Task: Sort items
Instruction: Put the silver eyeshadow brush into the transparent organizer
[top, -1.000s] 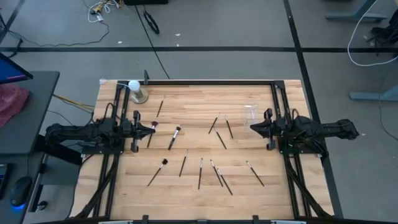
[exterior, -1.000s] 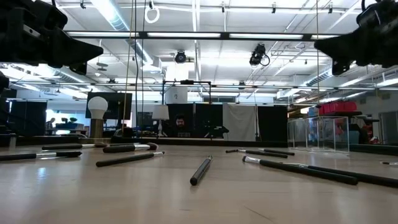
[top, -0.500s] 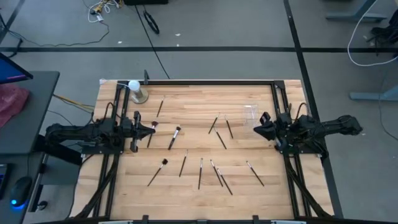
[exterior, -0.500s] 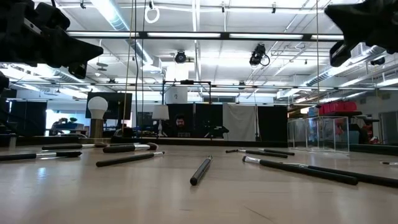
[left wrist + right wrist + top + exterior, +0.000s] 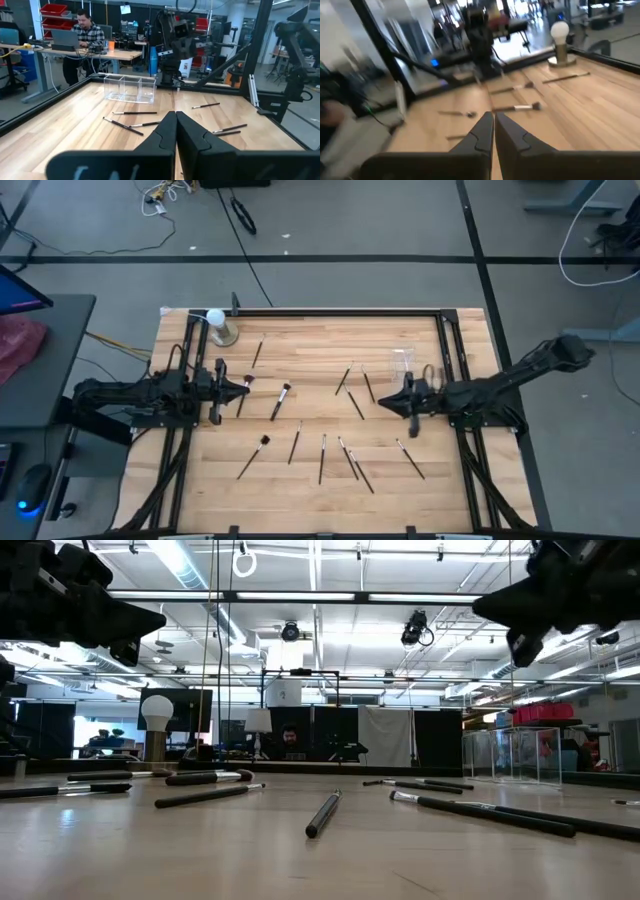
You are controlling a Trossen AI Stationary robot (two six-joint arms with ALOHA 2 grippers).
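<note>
Trouble, if it comes, most likely starts at the right gripper (image 5: 388,404), which reaches out over the middle of the table (image 5: 310,485) with its jaws pressed together, holding nothing. The items (image 5: 322,458) are thin and lie flat on the wood, so a descent with the jaws clenched like this would only push a stick aside or roll it (my judgement, since nothing in view says how it will come down). Just ahead of those jaws lies a short dark stick (image 5: 355,404); a little farther beyond are two more (image 5: 343,379), close enough together that a wide grasp could catch both or knock the neighbour askew. Off to one side of the jaws, along the near edge of the table, a loose row of sticks and brushes lies well apart from the gripper. Far across the table, beyond the tufted brush (image 5: 281,399), the left gripper (image 5: 244,383) waits at its own edge, jaws also shut tight on nothing.

As for containers, the clear box (image 5: 402,361) sits beside the right gripper, toward the table's far rim, near enough that a careless swing of the arm could nudge it. Seen from the left wrist, it (image 5: 129,88) looks empty; no item is in it yet.
</note>
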